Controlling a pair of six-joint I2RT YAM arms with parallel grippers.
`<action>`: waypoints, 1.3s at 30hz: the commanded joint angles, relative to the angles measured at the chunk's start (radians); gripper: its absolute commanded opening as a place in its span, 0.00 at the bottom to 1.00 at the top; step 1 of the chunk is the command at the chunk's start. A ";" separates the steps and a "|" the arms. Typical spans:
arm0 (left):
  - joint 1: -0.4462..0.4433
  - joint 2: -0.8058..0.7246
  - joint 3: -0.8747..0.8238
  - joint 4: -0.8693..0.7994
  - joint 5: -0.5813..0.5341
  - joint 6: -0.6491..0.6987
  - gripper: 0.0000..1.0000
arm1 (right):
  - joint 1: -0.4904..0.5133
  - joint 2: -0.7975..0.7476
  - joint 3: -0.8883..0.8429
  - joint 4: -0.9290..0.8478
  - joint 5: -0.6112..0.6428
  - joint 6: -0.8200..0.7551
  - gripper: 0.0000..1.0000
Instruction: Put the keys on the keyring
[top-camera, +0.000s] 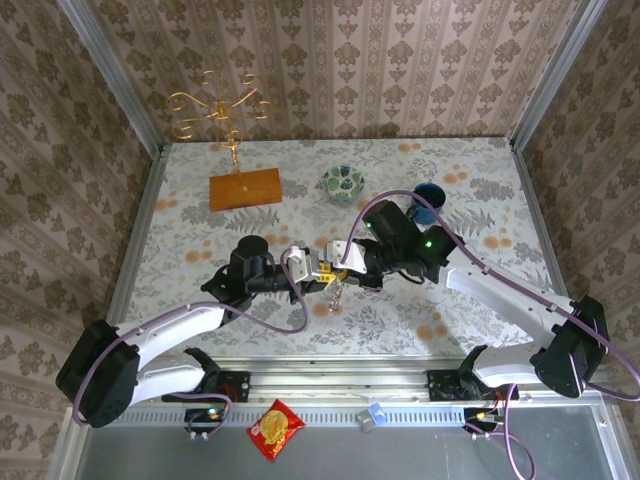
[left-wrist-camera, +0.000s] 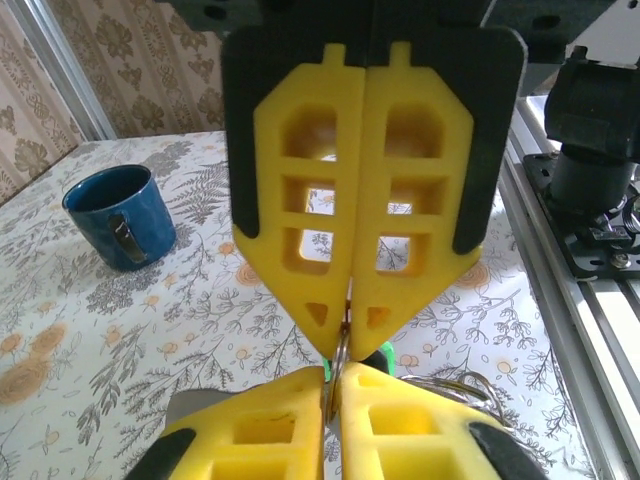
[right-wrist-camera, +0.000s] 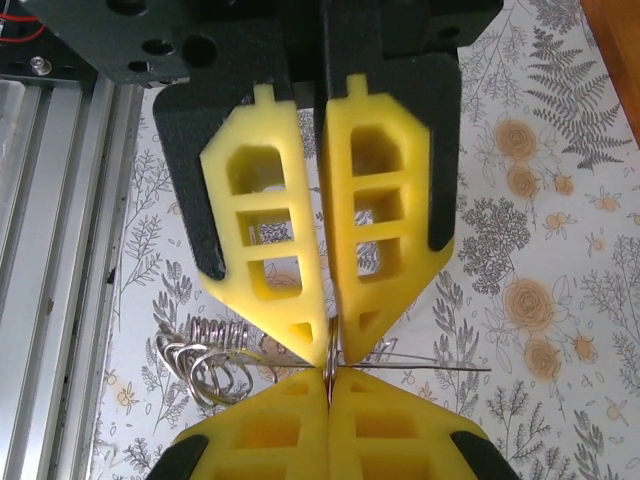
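Observation:
My left gripper (top-camera: 322, 272) and right gripper (top-camera: 338, 270) meet tip to tip above the middle of the table. Both are shut on the same small metal split ring (left-wrist-camera: 340, 352), its edge showing between the yellow pads (right-wrist-camera: 300, 290). A green key head (left-wrist-camera: 386, 351) peeks out just behind the ring. The keyring (right-wrist-camera: 450, 368) shows edge-on as a thin wire crossing right at the fingertips. I cannot tell whether it is pinched too. Several loose small rings (right-wrist-camera: 195, 350) hang bunched on it to the left. In the top view a small metal piece (top-camera: 338, 295) dangles below the grippers.
A blue mug (top-camera: 428, 200) stands at the back right, a patterned green bowl (top-camera: 342, 182) behind the grippers. The gold wire stand (top-camera: 220, 110) on its wooden base (top-camera: 245, 188) is at the back left. A red-and-yellow snack packet (top-camera: 275, 430) lies on the near rail.

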 joint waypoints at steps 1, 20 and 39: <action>-0.001 0.011 0.047 -0.025 0.020 0.024 0.04 | 0.013 0.002 0.032 -0.016 -0.027 -0.013 0.00; 0.005 0.003 -0.090 0.333 0.034 -0.149 0.00 | -0.141 -0.160 -0.314 0.451 -0.291 0.293 0.32; 0.007 0.014 -0.101 0.374 0.050 -0.179 0.00 | -0.141 -0.127 -0.284 0.457 -0.340 0.270 0.16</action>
